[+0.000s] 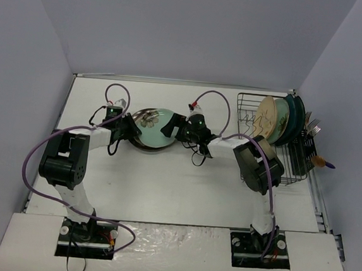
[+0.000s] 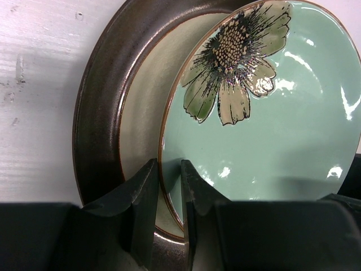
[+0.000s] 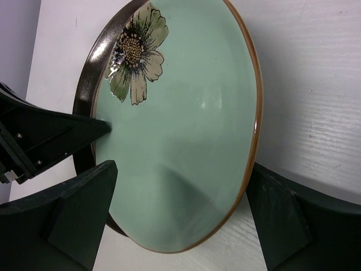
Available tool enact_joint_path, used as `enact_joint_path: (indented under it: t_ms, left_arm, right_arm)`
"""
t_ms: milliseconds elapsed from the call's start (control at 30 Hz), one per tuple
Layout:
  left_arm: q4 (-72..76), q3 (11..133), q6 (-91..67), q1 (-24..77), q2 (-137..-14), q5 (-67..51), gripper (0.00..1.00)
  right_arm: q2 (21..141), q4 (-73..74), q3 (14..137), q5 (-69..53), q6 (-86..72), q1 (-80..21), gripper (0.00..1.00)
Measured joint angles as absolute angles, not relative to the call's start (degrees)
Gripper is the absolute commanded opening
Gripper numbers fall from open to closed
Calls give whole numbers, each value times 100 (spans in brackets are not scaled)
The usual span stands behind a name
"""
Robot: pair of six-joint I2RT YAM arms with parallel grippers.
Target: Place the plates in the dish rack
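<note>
On white counter, left tool pinches rim of mint-green tan-rimmed round flower plate lying on dark-rimmed round plate. Opposite, right tool gapes wide astride its rim.

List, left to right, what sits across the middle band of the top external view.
Left gripper → tan-rimmed mint plate lying on the dark-rimmed one → right gripper → dish rack bare wires → cream plate → dark teal plates → cutlery holder.
</note>
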State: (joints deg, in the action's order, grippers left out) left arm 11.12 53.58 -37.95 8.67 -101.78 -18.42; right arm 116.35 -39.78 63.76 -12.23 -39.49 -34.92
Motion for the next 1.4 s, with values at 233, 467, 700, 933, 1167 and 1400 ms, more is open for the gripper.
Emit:
enact_joint_path:
  t_ms: [233, 467, 700, 933, 1167, 1400]
  left_arm:
    - [1139, 5279, -3790, 894, -10121, -1903, 9]
    - [1054, 5269, -3714, 1032, -10072, -1889, 9]
    - [892, 5275, -3626, 1145, -9996, -1841, 9]
    - [573, 5316, -3556, 1196, -9894, -1789, 9]
    - [262, 5433, -3448, 1238, -9880, -1726, 9]
    - [72, 5532, -3349, 1307, -9876, -1615, 10]
  right_arm:
    - [11801, -4013, 6401, -1225, -3989, -3485, 79]
    - [11802, -4060, 6401, -1223, -3930, -3481, 75]
    - [11800, -4053, 6401, -1207, -3882, -3454, 74]
    - [11669, -3862, 6401, -1088, -3691, -3454, 74]
    - [11451, -3626, 6392, -1006, -3551, -3450, 74]
    - [11419, -3566, 6382, -1022, -3520, -3440, 58]
